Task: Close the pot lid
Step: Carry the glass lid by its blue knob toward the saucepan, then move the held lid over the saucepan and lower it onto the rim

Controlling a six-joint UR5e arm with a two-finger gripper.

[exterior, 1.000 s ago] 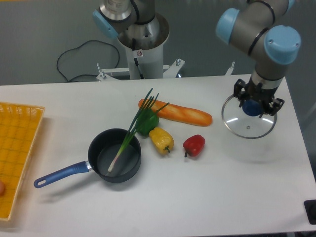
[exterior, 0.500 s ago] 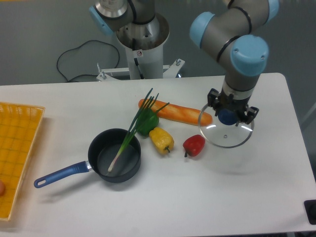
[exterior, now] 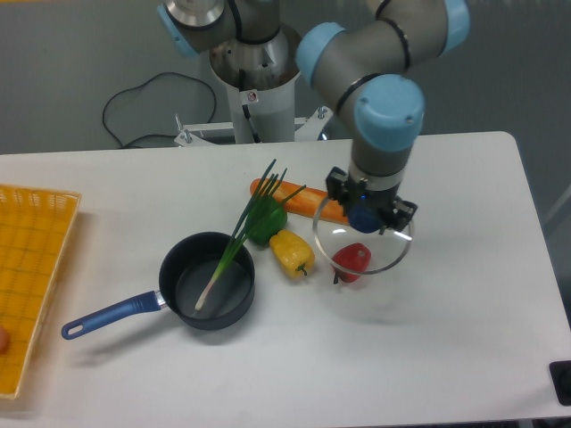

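Camera: gripper (exterior: 365, 217) pointing down, clamping lid (exterior: 361, 248) knob

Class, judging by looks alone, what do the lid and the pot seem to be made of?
The lid: clear glass, since the red pepper shows through it, with a thin metallic-looking rim and blue knob. The pot: dark matte body, probably coated metal; blue handle, possibly plastic.

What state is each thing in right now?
Gripper: shut on the lid's knob.
Lid: held in the air over the red pepper, off the pot.
Pot: open, upright on the table, a green onion sticking out over its rim.
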